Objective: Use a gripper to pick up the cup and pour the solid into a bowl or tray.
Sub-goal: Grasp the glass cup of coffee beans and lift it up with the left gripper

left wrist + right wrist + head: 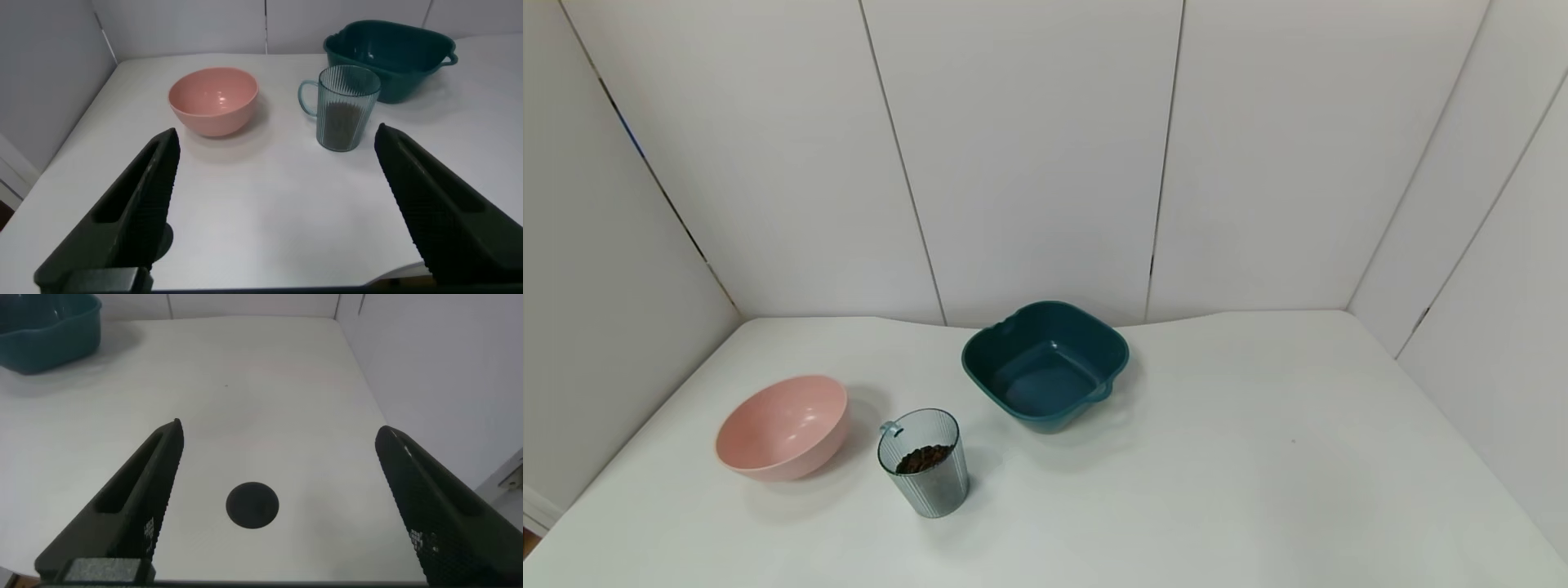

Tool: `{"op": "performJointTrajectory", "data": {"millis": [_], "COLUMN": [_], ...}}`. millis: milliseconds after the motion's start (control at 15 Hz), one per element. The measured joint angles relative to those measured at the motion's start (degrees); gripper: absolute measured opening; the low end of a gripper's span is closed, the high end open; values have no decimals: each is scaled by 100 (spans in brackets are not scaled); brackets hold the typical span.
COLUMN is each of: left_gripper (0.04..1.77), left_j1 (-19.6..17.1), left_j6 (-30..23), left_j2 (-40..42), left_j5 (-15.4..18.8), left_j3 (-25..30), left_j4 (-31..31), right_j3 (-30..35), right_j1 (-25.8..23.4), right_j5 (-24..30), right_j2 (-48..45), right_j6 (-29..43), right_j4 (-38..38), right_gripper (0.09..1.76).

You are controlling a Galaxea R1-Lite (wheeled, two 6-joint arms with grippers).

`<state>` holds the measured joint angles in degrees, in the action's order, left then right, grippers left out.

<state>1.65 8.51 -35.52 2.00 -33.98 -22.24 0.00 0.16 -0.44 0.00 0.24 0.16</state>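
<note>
The ribbed grey-blue cup (925, 463) stands upright on the white table, with dark brown granules (923, 458) inside. It also shows in the left wrist view (346, 108). The dark teal rounded-square bowl (1045, 363) sits empty behind and to the right of the cup; it also shows in the left wrist view (391, 47) and the right wrist view (45, 331). Neither gripper shows in the head view. My left gripper (274, 184) is open and empty, short of the cup. My right gripper (278, 478) is open and empty over bare table at the right.
A round pink bowl (783, 426) sits empty left of the cup, also in the left wrist view (214, 100). A round dark hole (252, 505) marks the table under my right gripper. White panel walls enclose the table (1258, 457) at the back and sides.
</note>
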Motion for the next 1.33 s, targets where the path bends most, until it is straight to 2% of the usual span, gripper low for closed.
{"op": "performJointTrajectory", "data": {"millis": [933,1133,1333], "left_gripper": [172,172,172], "left_j1": [0,199,703], "left_j6": [0,118,129], "left_j2": [0,-739,-1536], "left_j5": [0,50,41], "left_j3": [0,-163,-222], "left_j4": [0,-4,228], "right_j3": [0,0,0], "right_j1": [0,0,0], "right_j5": [0,0,-2], "right_j2": [0,0,0], "right_j6": [0,0,0], "right_j4": [0,0,2], "right_gripper": [171,171,171]}}
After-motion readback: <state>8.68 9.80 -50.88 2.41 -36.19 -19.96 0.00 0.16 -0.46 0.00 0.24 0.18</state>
